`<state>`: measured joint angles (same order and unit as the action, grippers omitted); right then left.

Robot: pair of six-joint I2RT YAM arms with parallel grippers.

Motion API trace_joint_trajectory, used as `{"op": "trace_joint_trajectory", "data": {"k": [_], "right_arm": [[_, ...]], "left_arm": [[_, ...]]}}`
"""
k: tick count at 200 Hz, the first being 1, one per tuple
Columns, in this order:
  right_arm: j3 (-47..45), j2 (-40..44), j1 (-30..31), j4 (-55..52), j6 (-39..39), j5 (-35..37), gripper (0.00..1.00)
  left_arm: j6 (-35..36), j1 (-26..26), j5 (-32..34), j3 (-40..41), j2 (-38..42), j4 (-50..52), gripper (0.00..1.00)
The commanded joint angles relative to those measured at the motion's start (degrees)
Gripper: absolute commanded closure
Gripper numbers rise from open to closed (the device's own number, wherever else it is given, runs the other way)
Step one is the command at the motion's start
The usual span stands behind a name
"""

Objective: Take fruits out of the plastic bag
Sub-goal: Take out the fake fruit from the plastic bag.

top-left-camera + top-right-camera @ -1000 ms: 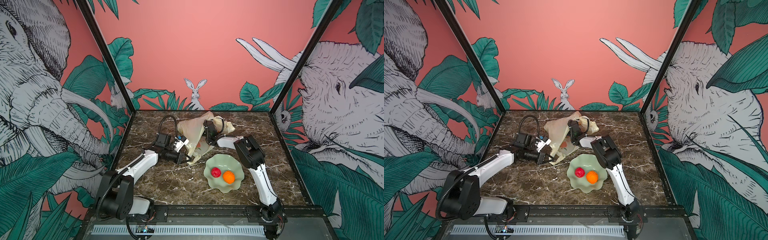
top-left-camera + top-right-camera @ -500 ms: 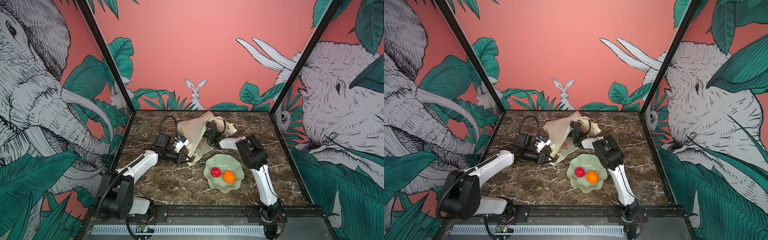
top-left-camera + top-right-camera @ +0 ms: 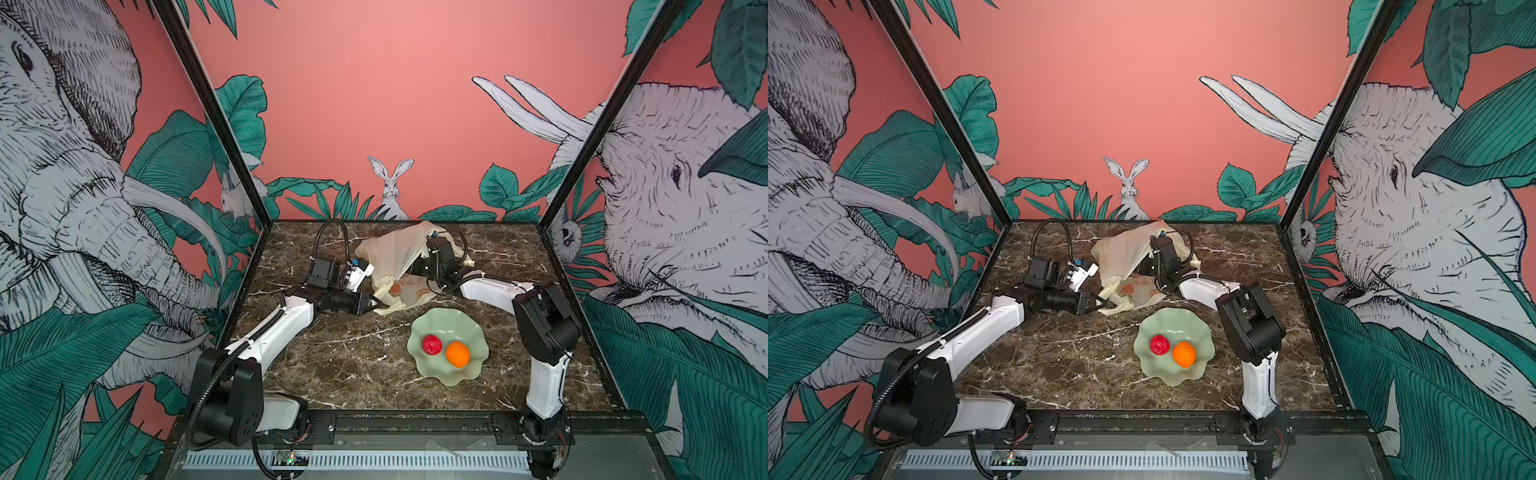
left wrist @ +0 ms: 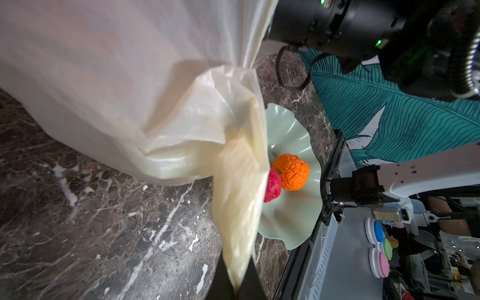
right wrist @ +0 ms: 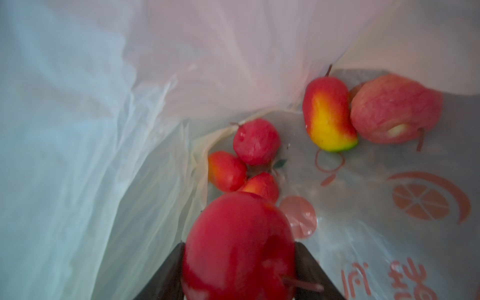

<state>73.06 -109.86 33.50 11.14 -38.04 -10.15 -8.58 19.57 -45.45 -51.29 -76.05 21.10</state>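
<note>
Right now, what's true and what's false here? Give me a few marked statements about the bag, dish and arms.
The pale green dish holds a red fruit and an orange. True.
The right gripper is empty. False: the right gripper grips a red apple inside the plastic bag.
The left gripper is shut on the plastic bag. True.
The bag holds nothing else. False: five other fruits lie inside.

The left arm (image 3: 282, 328) reaches low and forward, its left gripper (image 4: 235, 284) clamped tight on a strip of the plastic bag (image 4: 239, 202). The right arm (image 3: 490, 289) bends sharply at the elbow, and the right gripper (image 5: 239, 262) pinches a red fruit (image 5: 237, 233) between its jaws.
</note>
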Motion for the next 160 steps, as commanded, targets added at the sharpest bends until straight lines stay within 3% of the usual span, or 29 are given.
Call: {"op": "trace_joint_trajectory", "data": {"k": [1,59,160], "right_arm": [[-1.06,3.44,0.12,-10.04,3.95,-2.41,0.65],[-1.9,10.58,0.17,-25.31,16.05,-9.37,0.66],[-10.48,24.17,0.25,-34.52,28.59,-28.13,0.67]], "left_arm": [[-1.44,0.38,1.74,-1.71,2.89,-0.44,1.0],[-1.53,0.65,4.23,-3.13,4.07,1.61,1.0],[-1.84,1.25,5.52,-4.27,4.29,3.9,1.0]]}}
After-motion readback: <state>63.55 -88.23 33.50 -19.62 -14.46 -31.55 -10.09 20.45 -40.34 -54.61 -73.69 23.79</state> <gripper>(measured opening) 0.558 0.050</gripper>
